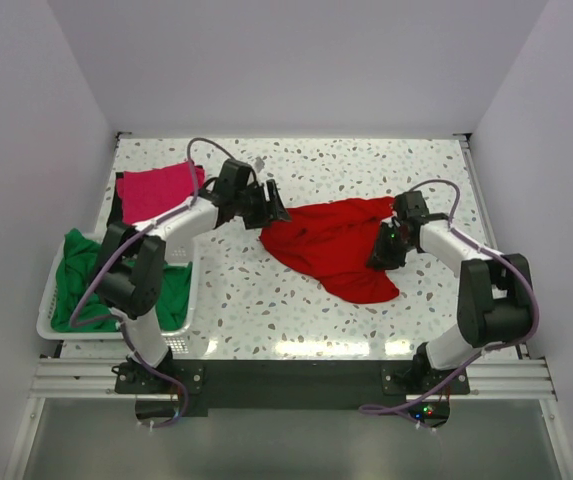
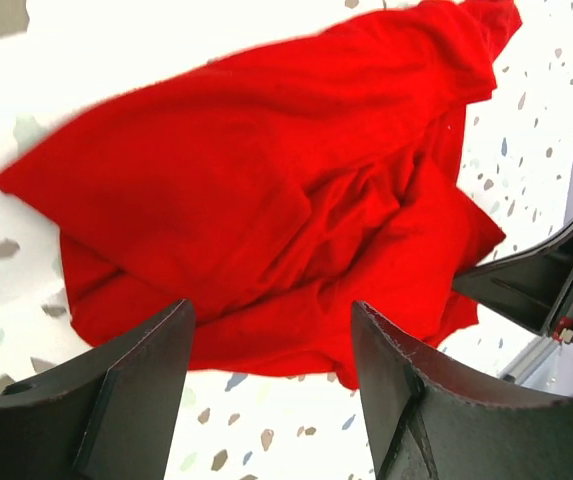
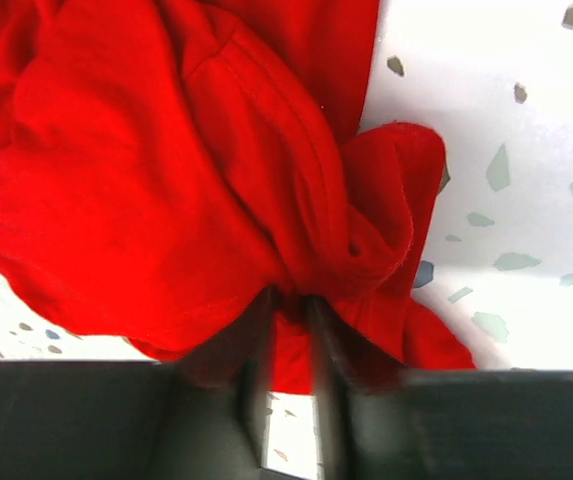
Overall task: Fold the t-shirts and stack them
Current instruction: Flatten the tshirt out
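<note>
The large red t-shirt (image 1: 336, 245) lies crumpled in the middle of the table. My left gripper (image 1: 274, 212) is open at the shirt's left edge; in the left wrist view its jaws stand wide apart (image 2: 271, 345) just short of the red cloth (image 2: 266, 190), empty. My right gripper (image 1: 384, 250) is at the shirt's right side, shut on a bunched fold of the red shirt (image 3: 296, 200); its narrow fingers (image 3: 256, 340) pinch the cloth. The magenta-pink t-shirt (image 1: 156, 190) lies at the back left. The green t-shirt (image 1: 81, 275) fills the basket.
A white laundry basket (image 1: 188, 300) stands at the left near edge, holding the green shirt. A dark cloth edge (image 1: 118, 205) shows beside the pink shirt. White walls enclose the speckled table (image 1: 366, 165) on three sides.
</note>
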Controlling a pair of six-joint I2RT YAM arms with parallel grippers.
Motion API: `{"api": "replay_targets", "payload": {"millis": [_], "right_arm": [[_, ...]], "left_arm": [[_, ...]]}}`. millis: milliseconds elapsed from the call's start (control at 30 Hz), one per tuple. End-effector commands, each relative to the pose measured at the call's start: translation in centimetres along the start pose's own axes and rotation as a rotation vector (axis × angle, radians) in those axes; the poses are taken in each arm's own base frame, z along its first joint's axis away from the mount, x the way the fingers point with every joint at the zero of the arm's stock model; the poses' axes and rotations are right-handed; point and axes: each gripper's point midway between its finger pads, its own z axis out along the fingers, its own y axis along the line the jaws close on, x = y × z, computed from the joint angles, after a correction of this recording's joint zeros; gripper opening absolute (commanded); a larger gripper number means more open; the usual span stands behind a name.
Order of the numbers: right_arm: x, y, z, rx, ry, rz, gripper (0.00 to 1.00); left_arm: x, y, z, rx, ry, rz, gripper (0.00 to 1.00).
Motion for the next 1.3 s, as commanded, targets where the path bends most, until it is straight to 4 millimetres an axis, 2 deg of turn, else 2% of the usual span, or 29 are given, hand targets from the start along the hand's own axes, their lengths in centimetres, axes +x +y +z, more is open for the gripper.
{"api": "replay_targets", "payload": {"millis": [0, 100, 133, 167, 200, 233, 400, 500, 633, 900, 967, 1000, 1033, 1067, 1100, 1133, 1167, 1200, 1233, 1267], "right_arm": [[-0.1, 0.9, 0.2, -0.049, 0.01, -0.028, 0.19], [-0.4, 1.0, -0.6, -0.042, -0.001, -0.031, 0.03], [-0.9, 0.9, -1.4, -0.022, -0.025, -0.032, 0.0], [-1.1, 1.1, -1.7, -0.027, -0.036, -0.035, 0.0], [-1.3, 0.9, -2.3, -0.005, -0.047, -0.031, 0.0], [-1.4, 0.8, -2.8, 0.005, -0.059, -0.028, 0.0], [-2.1, 0.4, -5.9, 0.054, -0.126, -0.006, 0.0], [-2.2, 0.4, -6.9, 0.051, -0.146, 0.003, 0.0], [-2.0, 0.4, -7.0, 0.051, -0.138, 0.009, 0.0], [-2.6, 0.7, -7.7, 0.047, -0.155, 0.016, 0.0], [-3.0, 1.0, -8.0, 0.043, -0.166, 0.019, 0.0], [-3.3, 1.1, -8.3, 0.039, -0.174, 0.019, 0.0], [-3.4, 1.2, -8.5, 0.037, -0.179, 0.022, 0.0], [-3.9, 1.5, -9.0, 0.03, -0.196, 0.021, 0.0], [-4.3, 1.7, -9.4, 0.03, -0.208, 0.021, 0.0], [-4.8, 1.7, -9.8, 0.03, -0.222, 0.022, 0.0], [-5.7, 2.0, -10.8, 0.027, -0.248, 0.024, 0.0], [-6.4, 2.0, -11.5, 0.028, -0.268, 0.024, 0.0], [-7.0, 2.1, -12.2, 0.028, -0.286, 0.022, 0.0], [-8.4, 2.2, -13.9, 0.02, -0.329, 0.029, 0.0]], "left_arm": [[-1.9, -0.2, 0.3, -0.022, -0.034, 0.092, 0.69], [-2.2, 0.0, 1.0, -0.041, -0.028, 0.115, 0.69], [-2.0, 0.9, 1.6, -0.086, -0.004, 0.109, 0.68], [-2.5, 1.0, 1.8, -0.098, -0.016, 0.113, 0.68], [-1.9, 1.9, 1.9, -0.143, 0.017, 0.101, 0.65], [-2.4, 2.7, 2.0, -0.19, 0.001, 0.103, 0.64], [-3.1, 4.3, 1.0, -0.283, -0.046, 0.117, 0.58], [-2.5, 5.8, 1.5, -0.345, -0.013, 0.117, 0.56], [-1.6, 6.0, 2.6, -0.321, 0.015, 0.099, 0.55], [-1.2, 5.6, 4.6, -0.258, 0.033, 0.074, 0.53], [-1.4, 5.0, 5.0, -0.223, 0.021, 0.07, 0.45], [-1.3, 4.5, 5.0, -0.196, 0.021, 0.063, 0.33], [-1.5, 4.1, 5.1, -0.174, 0.012, 0.048, 0.26], [-2.2, 3.2, 5.3, -0.139, -0.014, 0.047, 0.19], [-2.9, 2.2, 5.1, -0.109, -0.029, 0.033, 0.05], [-3.6, 1.8, 5.0, -0.097, -0.044, 0.028, 0.0], [-4.3, 1.2, 4.7, -0.088, -0.059, 0.022, 0.0], [-5.9, -0.3, 3.8, -0.057, -0.092, 0.01, 0.0], [-6.9, -0.7, 3.1, -0.043, -0.116, -0.005, 0.0], [-8.3, -1.6, 2.2, -0.01, -0.155, -0.014, 0.0]]}}
